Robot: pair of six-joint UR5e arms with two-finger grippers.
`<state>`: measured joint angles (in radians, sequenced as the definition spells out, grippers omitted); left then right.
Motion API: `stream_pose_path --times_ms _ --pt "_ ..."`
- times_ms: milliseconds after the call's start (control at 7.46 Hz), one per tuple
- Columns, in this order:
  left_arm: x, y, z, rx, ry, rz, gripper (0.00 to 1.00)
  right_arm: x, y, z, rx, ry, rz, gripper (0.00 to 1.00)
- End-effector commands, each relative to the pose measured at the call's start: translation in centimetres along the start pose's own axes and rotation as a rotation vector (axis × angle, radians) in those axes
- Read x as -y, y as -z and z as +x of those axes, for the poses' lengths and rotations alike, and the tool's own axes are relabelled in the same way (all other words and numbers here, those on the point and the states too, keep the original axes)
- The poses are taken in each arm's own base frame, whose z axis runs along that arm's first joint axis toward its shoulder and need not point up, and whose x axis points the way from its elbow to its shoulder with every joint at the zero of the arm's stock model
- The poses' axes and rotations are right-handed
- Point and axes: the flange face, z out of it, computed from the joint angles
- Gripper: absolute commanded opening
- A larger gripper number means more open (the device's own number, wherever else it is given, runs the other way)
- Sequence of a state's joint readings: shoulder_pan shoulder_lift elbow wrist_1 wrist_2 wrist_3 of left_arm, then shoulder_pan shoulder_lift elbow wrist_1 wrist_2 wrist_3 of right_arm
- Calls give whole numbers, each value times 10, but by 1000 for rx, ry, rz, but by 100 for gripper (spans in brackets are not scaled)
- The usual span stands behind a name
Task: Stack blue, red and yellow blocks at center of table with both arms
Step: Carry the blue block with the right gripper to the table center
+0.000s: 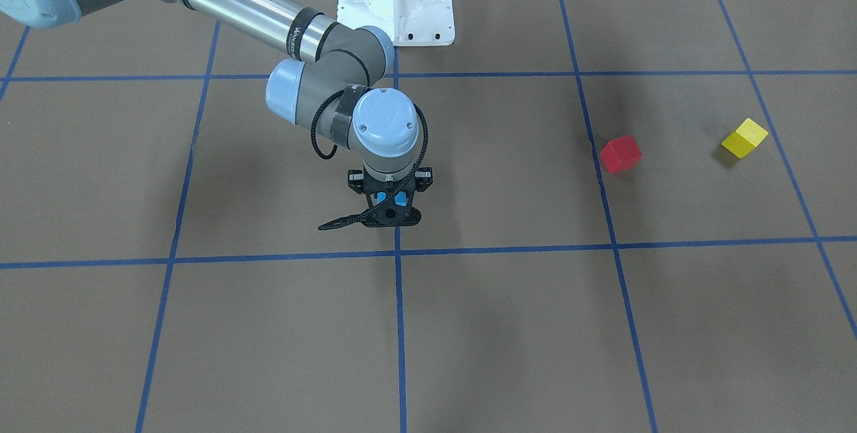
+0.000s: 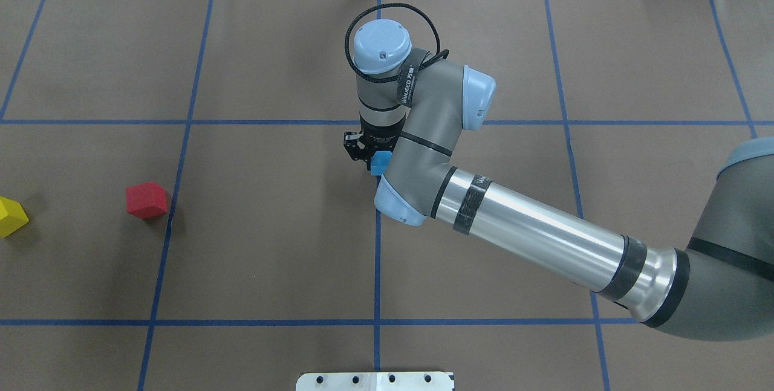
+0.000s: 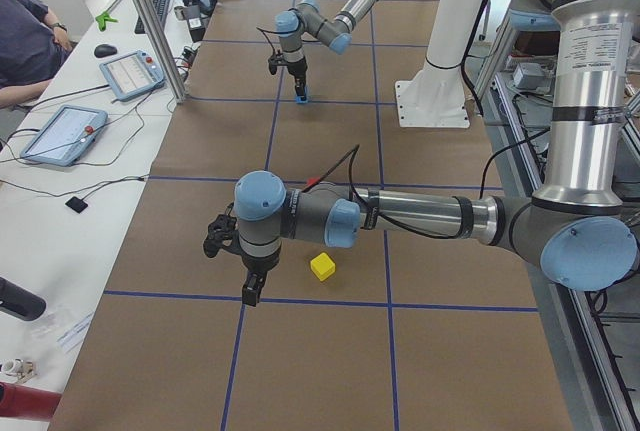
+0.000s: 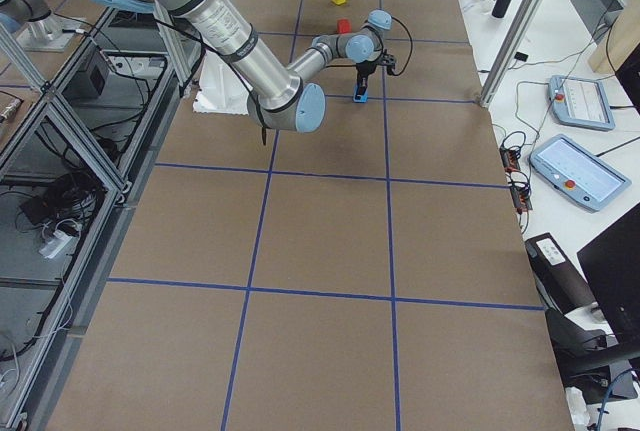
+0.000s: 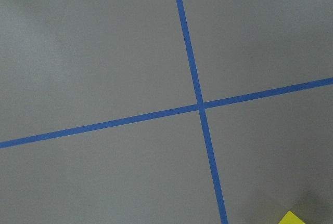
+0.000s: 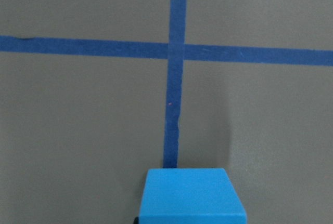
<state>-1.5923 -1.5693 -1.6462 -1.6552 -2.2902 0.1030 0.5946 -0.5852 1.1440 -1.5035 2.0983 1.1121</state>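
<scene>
Front view: the right gripper [image 1: 392, 217] releases the blue block [image 1: 392, 199] just robot-side of the tape cross [image 1: 398, 250], with open table [image 1: 522, 332] beyond. Overhead: the red block [image 2: 146, 200] and yellow block [image 2: 11, 216] sit well left of the cross, the yellow block at the frame edge. Left side view: the left gripper [image 3: 250, 289] hangs near the yellow block; I cannot tell its opening.

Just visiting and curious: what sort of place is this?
Probably a robotics lab: a left arm and right arm reach over a tape-gridded table, the right tool releases a blue block, and touchscreen tablets lie on a side bench.
</scene>
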Motion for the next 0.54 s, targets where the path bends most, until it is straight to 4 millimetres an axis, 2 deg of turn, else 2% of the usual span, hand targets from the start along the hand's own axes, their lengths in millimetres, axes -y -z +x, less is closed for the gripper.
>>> stream_pose_path --times_ms 0,134,268,402 --pt "3 1 1 0 -4 2 100 1 5 -2 25 -28 14 99" --pt "3 1 2 0 -4 2 100 1 9 -4 30 -27 17 99" --pt "6 5 5 1 -17 13 100 6 26 -2 50 -26 29 99" --pt "7 6 9 2 -26 14 100 24 63 11 88 -33 49 100"
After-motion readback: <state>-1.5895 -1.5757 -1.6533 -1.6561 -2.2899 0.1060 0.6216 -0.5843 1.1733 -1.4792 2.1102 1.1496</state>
